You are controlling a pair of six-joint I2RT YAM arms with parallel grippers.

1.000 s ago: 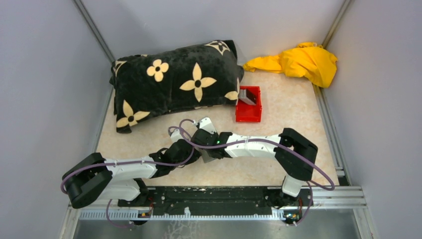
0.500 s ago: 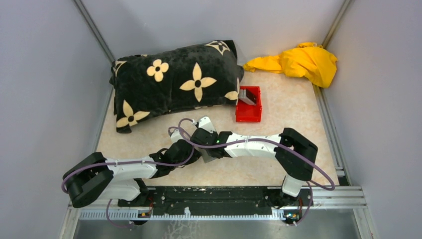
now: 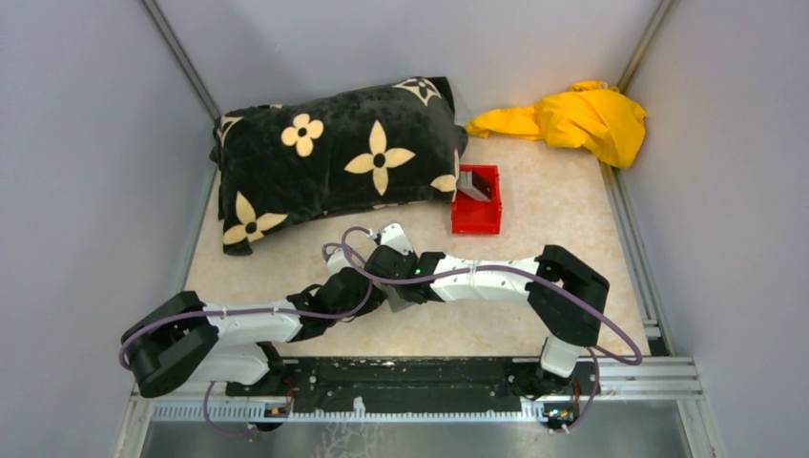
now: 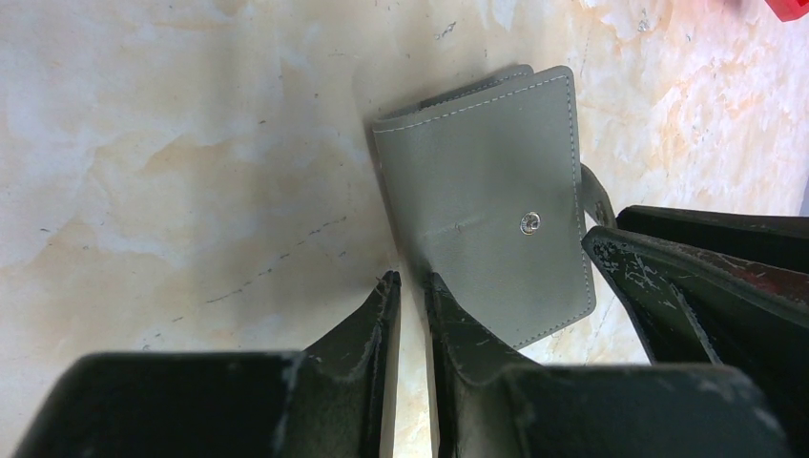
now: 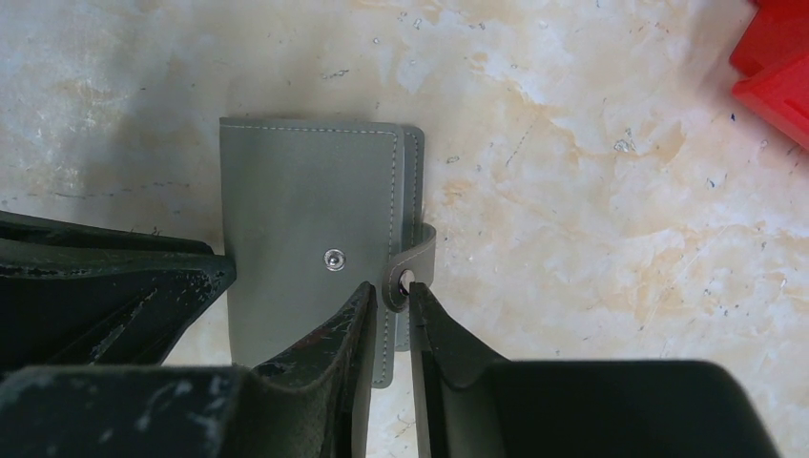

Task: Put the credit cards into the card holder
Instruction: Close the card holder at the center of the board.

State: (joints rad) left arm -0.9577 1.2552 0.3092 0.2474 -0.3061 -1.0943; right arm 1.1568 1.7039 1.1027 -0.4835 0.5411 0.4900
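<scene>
The card holder (image 4: 487, 200) is a grey folded wallet lying flat on the marbled table; it also shows in the right wrist view (image 5: 305, 210). Its snap strap (image 5: 412, 265) is undone and sticks out at the side. My right gripper (image 5: 391, 291) is closing on the strap's tab at the holder's edge. My left gripper (image 4: 410, 281) is nearly closed and empty, its tips at the holder's other edge, one finger over the cover. In the top view both grippers meet over the holder (image 3: 398, 299). The credit cards (image 3: 474, 183) stand as a grey stack in the red bin.
The red bin (image 3: 477, 218) stands behind the grippers, beside a black flowered pillow (image 3: 334, 157). A yellow cloth (image 3: 572, 119) lies at the back right. Grey walls close in both sides, with a metal rail (image 3: 630, 239) along the right.
</scene>
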